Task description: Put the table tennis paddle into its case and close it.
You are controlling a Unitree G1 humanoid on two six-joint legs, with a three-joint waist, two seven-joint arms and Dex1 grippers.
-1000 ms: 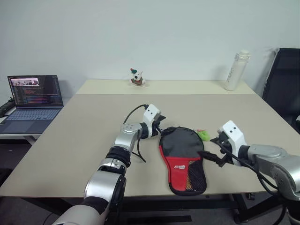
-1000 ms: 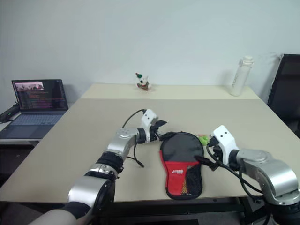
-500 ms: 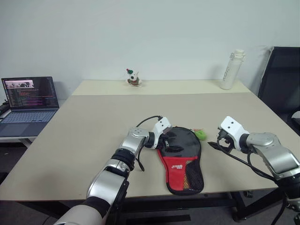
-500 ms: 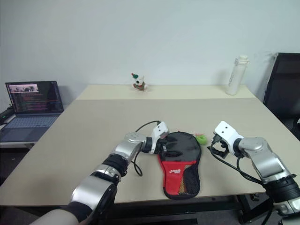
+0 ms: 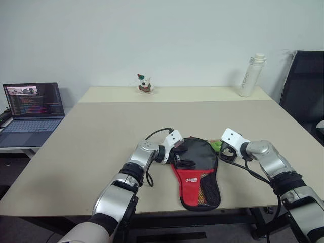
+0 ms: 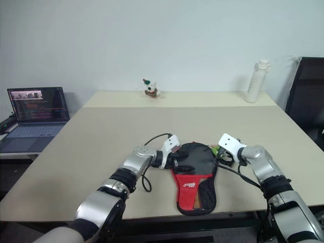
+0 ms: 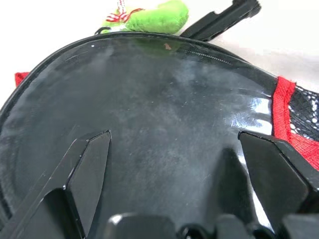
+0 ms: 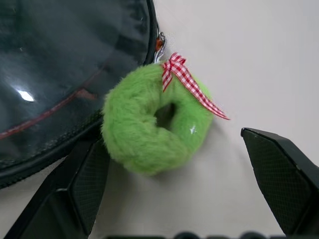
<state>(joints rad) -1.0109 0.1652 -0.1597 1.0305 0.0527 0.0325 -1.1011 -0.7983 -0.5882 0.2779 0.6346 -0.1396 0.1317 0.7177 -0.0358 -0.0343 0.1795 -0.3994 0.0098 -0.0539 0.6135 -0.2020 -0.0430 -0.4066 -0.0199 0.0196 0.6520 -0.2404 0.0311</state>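
**Both end effectors close in on the case**

Since a second ago the right end effector [image 8: 174,174] has moved in from beside the case's right side to the green charm [image 8: 149,119] at the far right rim of the case [image 5: 196,169], while the left end effector [image 7: 174,164] has dropped from beside the case's far left rim to sit over its black round panel. The camera has also shifted, so the laptop [image 5: 33,104] and bottle [image 5: 250,76] only appear displaced.

The case lies flat on the desk [image 5: 101,131], round end away from the robot, red mesh pocket nearest. The table tennis paddle cannot be made out; whether it is already inside is unclear. Both end effectors are spread wide and hold nothing.

The step looks like zipping up. To do it well, the left should press the panel down firmly, and the right should pinch the zipper pull beside the charm, not the soft fluff, then drag along the rim.
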